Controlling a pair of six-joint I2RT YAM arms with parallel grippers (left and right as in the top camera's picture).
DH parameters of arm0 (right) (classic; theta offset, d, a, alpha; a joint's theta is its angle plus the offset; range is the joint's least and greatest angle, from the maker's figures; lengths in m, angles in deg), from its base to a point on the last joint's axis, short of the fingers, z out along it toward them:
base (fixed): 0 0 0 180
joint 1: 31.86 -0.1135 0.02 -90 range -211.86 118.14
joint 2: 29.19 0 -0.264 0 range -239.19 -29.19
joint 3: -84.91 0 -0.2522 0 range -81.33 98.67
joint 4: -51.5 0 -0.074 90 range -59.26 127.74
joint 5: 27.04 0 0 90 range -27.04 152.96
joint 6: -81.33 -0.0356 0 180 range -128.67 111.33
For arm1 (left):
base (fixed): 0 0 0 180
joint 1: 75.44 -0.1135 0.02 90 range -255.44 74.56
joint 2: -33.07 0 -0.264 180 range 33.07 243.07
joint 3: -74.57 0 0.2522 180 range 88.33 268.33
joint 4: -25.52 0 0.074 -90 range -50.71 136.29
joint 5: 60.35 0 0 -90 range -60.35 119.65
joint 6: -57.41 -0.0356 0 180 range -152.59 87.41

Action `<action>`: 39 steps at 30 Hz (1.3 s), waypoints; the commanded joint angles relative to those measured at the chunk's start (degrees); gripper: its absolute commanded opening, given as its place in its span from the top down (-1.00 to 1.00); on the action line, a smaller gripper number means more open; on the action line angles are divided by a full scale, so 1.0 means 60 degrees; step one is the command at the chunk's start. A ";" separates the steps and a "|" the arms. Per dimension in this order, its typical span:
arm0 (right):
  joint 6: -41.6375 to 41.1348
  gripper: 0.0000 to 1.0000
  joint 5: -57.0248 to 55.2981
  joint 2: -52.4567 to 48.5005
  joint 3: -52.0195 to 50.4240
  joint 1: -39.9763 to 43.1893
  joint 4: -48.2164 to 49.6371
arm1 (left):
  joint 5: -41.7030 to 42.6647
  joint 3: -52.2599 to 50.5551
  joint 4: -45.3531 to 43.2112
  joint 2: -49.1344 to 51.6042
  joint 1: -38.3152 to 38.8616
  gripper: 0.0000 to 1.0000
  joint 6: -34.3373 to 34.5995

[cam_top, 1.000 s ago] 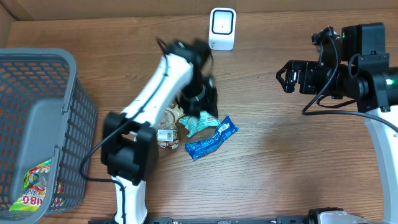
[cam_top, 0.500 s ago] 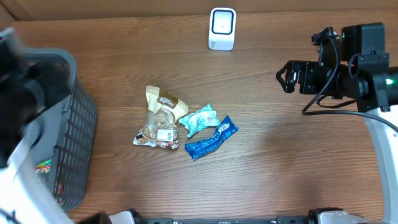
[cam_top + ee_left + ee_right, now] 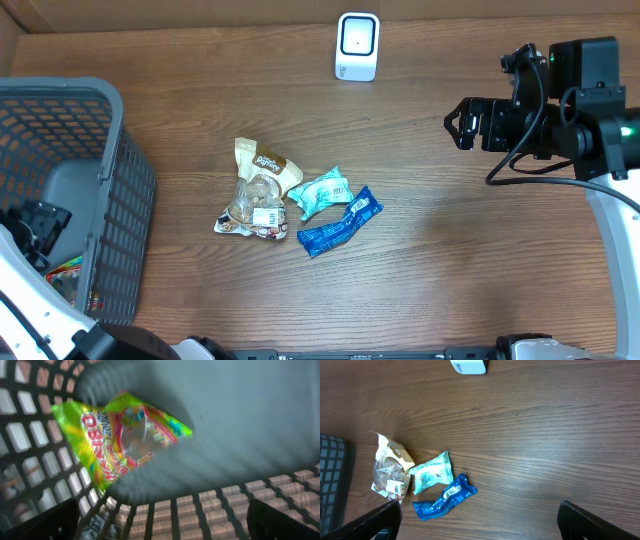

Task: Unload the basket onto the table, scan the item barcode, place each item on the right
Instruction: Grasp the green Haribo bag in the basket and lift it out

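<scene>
Glossy green-and-yellow candy bag (image 3: 120, 440), crumpled

table (image 3: 450, 260): brown wood | basket (image 3: 125, 200): grey mesh, at left edge

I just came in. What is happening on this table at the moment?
The left gripper hangs open over the grey basket. A bright candy bag is inside the basket beneath it, not held. The right gripper is open too, idle above the right side of the table, holding nothing. Three items lie in the middle of the table: a nut bag, a teal packet and a blue wrapper. The white scanner stands at the far edge.
</scene>
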 commanded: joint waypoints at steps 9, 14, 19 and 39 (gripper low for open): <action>0.0015 -1.00 0.0051 -0.0091 0.0208 -0.0029 -0.0011 | -0.0929 -0.4703 -0.4309 -0.0066 -0.1501 -1.00 0.1410; 0.0015 -1.00 0.0051 -0.0197 0.0208 -0.0029 -0.0018 | -0.0801 -0.5774 -0.5814 0.0135 -0.1497 -0.99 0.1410; 0.0011 -1.00 0.0051 -0.0328 0.0208 -0.0029 -0.0044 | -0.0699 -0.6237 -0.6313 0.0226 -0.1501 -0.43 0.1413; 0.0007 -1.00 0.0051 -0.0368 0.0208 -0.0029 -0.0040 | 0.9286 -0.0317 -0.3759 0.0131 -0.1373 0.92 -0.0798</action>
